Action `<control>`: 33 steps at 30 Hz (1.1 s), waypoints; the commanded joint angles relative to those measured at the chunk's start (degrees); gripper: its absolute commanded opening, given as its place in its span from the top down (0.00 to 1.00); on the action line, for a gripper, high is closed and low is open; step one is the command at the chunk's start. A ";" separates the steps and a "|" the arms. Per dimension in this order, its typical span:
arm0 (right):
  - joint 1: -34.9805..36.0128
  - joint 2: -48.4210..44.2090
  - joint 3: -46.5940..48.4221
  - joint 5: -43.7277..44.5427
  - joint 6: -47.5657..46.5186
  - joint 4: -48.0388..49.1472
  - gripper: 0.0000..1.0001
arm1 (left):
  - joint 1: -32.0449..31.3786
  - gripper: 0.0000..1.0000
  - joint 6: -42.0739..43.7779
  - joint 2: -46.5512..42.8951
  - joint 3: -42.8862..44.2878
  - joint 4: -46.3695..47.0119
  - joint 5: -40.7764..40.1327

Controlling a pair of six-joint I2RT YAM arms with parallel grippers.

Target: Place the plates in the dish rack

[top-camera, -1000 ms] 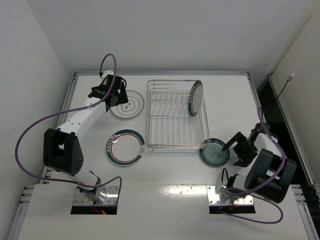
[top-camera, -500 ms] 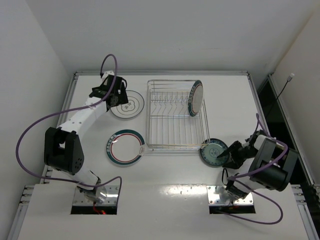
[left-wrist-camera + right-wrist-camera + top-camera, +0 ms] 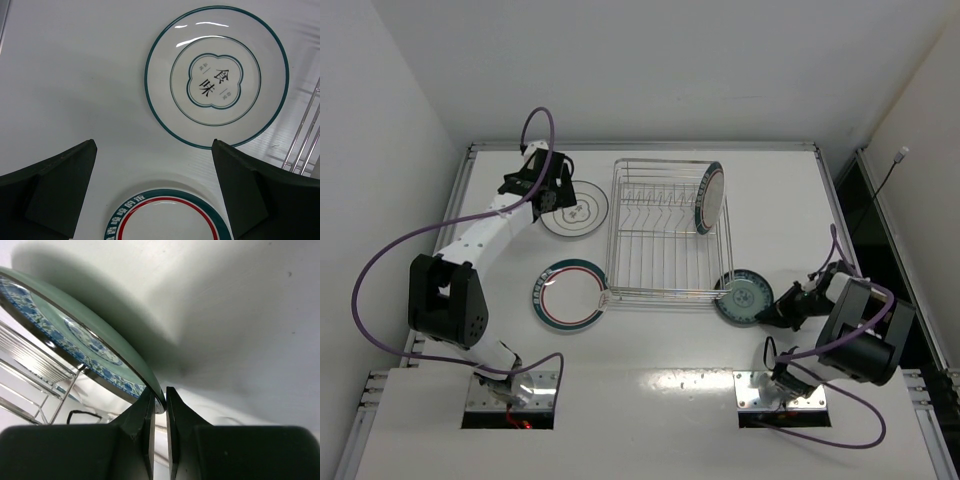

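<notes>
The small teal-blue patterned plate (image 3: 740,297) lies by the front right corner of the dish rack (image 3: 670,294), touching its wire. My right gripper (image 3: 769,314) is shut on this plate's near rim; the right wrist view shows the rim of the plate (image 3: 75,332) pinched in that gripper (image 3: 159,401). A teal-rimmed plate (image 3: 710,197) stands upright in the rack. My left gripper (image 3: 542,190) hangs open over the white plate with the dark centre motif (image 3: 216,77), with nothing in the gripper (image 3: 154,145). The plate with the green rim and red ring (image 3: 570,294) lies flat, left of the rack.
The rack's wires (image 3: 305,145) run close to the right of the motif plate. The table's right edge (image 3: 835,215) lies just beyond the right arm, and the white back wall stands behind the rack.
My right gripper has moved in to the small plate and shut on its rim. The plate and the rack's front have shifted slightly left. The left arm has not moved.
</notes>
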 commanded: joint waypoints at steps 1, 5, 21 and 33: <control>0.32 -2.91 0.72 5.93 -0.89 1.74 1.00 | 0.22 0.00 0.21 0.41 2.15 0.15 -0.73; 0.32 -6.16 3.35 7.17 0.26 -0.18 1.00 | 0.22 0.00 0.21 0.41 2.15 0.15 -0.73; 0.85 -3.28 10.13 5.41 0.79 -1.51 1.00 | 0.22 0.00 0.21 0.41 2.15 0.15 -0.73; 2.61 -2.29 18.72 4.27 4.92 1.30 1.00 | 0.22 0.00 0.21 0.41 2.15 0.15 -0.73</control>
